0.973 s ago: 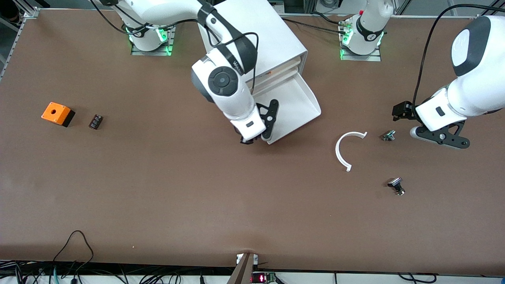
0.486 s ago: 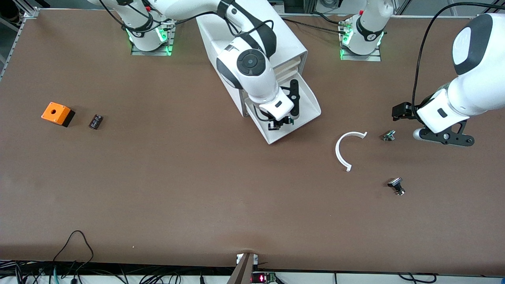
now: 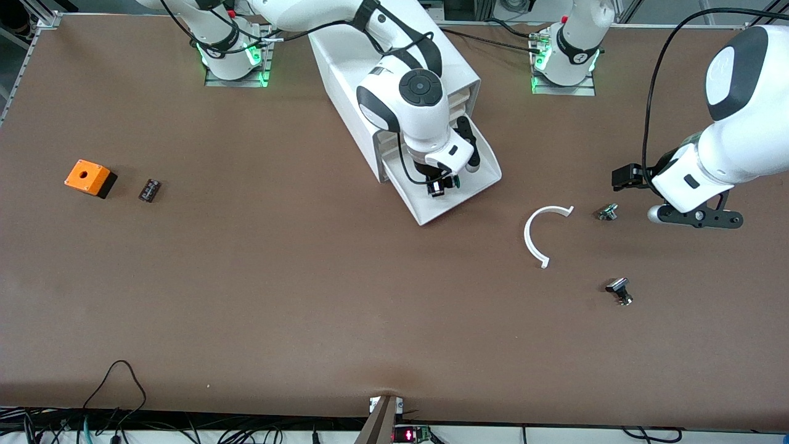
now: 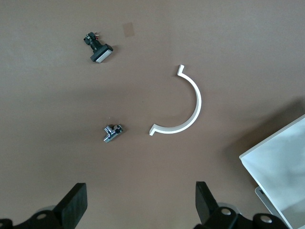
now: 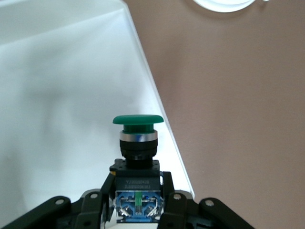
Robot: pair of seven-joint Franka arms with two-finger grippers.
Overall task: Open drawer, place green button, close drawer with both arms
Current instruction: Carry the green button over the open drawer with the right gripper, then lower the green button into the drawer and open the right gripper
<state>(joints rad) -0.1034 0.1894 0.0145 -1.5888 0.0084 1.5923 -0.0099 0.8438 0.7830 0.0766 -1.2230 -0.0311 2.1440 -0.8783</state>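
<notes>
The bottom drawer (image 3: 481, 170) of the white cabinet (image 3: 394, 55) stands pulled open, and its white inside fills much of the right wrist view (image 5: 57, 95). My right gripper (image 3: 441, 186) hangs over the inside of the drawer, shut on the green-capped button (image 3: 454, 182). In the right wrist view the button (image 5: 137, 152) sits between the gripper's (image 5: 137, 202) fingers by its dark blue-black body, cap pointing away. My left gripper (image 3: 694, 216) waits open and empty over the table at the left arm's end, and it shows open in the left wrist view (image 4: 140, 210).
A white C-shaped arc (image 3: 541, 234), a small silvery part (image 3: 607, 213) and a black-capped silvery button (image 3: 619, 290) lie near the left gripper. An orange box with a hole (image 3: 90, 177) and a small dark block (image 3: 150, 190) lie toward the right arm's end.
My right gripper has carried the button from beside the drawer's front corner to over the drawer's inside. The left gripper has shifted only slightly.
</notes>
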